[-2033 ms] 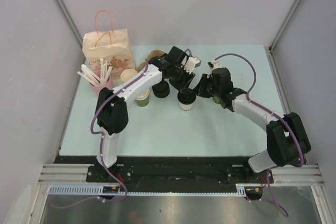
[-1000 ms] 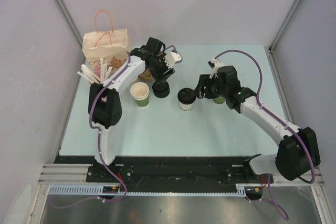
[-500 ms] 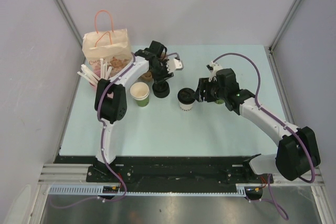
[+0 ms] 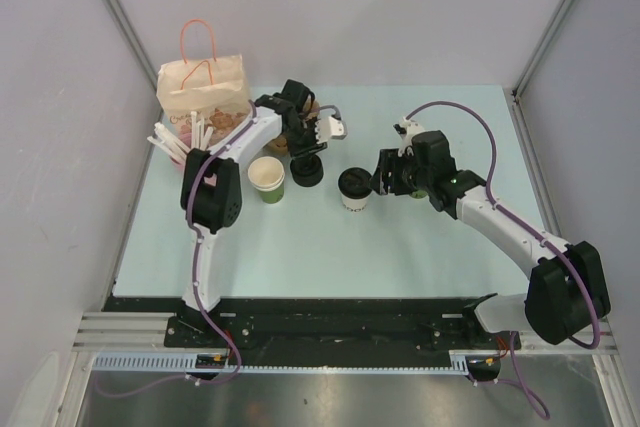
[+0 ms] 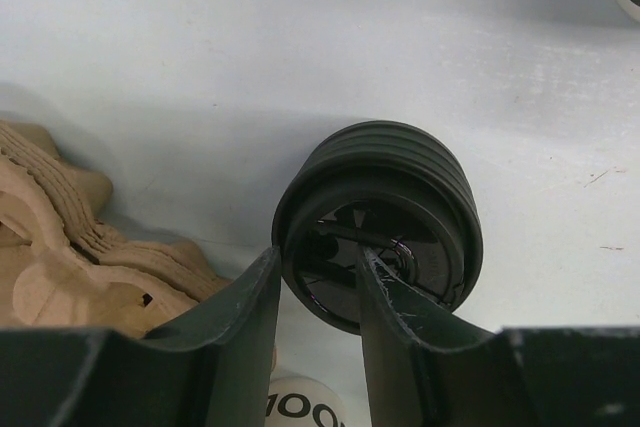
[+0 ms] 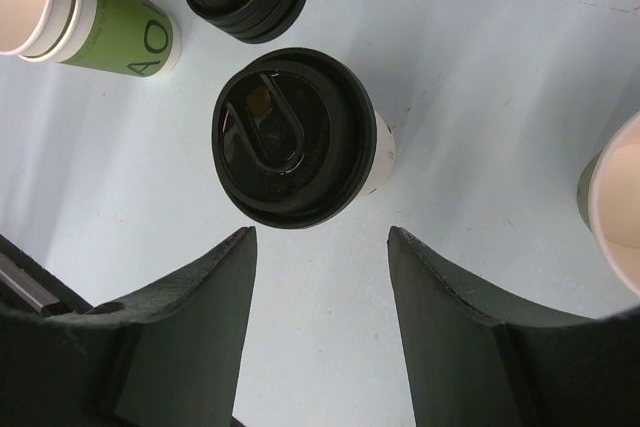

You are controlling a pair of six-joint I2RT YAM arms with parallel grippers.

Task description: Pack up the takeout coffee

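We are in a robotics lab cell: bare grey walls (image 4: pixel 350 7), aluminium rails (image 4: pixel 120 332) at six o'clock, two arms (image 4: pixel 212 202) bolted there.

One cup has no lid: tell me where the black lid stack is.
Top view, left of centre: the lid stack stands between the open green cup and the lidded white cup, the left fingers at its rim.

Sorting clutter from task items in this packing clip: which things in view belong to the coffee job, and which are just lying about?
Job: lidded white cup; stack of black lids; open green cup, probably awaiting a lid; paper bag, likely the packing.
Lying about: pink cup of straws; cardboard trays, use unclear; second open green cup, near the right arm.
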